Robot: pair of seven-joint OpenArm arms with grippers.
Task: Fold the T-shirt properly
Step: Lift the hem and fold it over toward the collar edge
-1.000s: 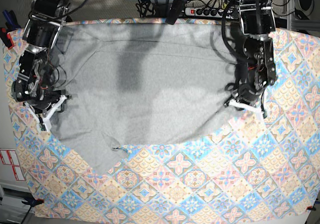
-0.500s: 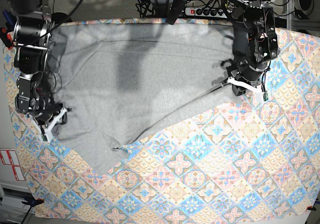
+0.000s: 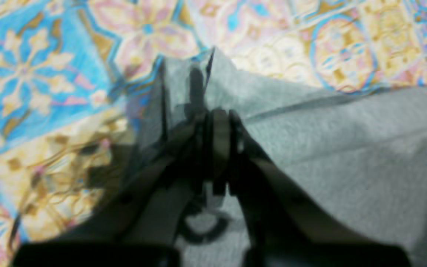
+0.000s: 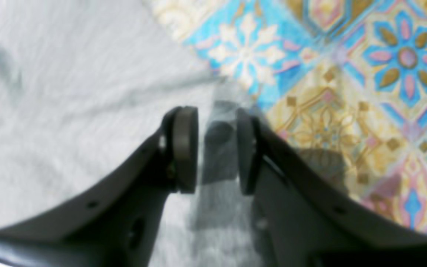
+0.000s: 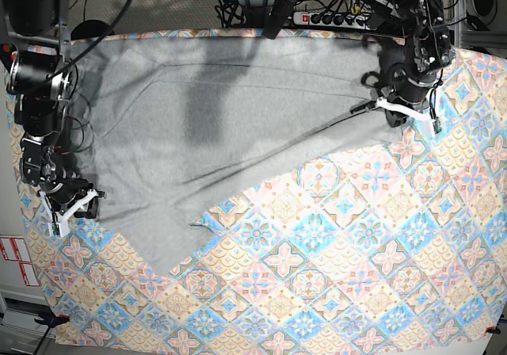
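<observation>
Shirt (image 5: 222, 125): grey, spread on the patterned cloth (image 5: 356, 276) over the worktop, upper area in the base view.
Left pincer (image 3: 213, 144): clenched on a shirt edge, lifted off the cloth.
Right pincer (image 4: 217, 148): jaws apart astride a shirt edge; grip uncertain.
Risk: uneven pull skews the fold.
Risk: thin pinch slips, edge drops.
Risk: cloth drags along.

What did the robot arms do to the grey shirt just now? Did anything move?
The left end effector, shut on the T-shirt, pulled its corner toward the back of the table, so the front edge now runs slanted. The right end effector slid toward the front along the shirt's other side, jaws apart. The tablecloth stayed put; the sleeve at the front shifted a little.
</observation>
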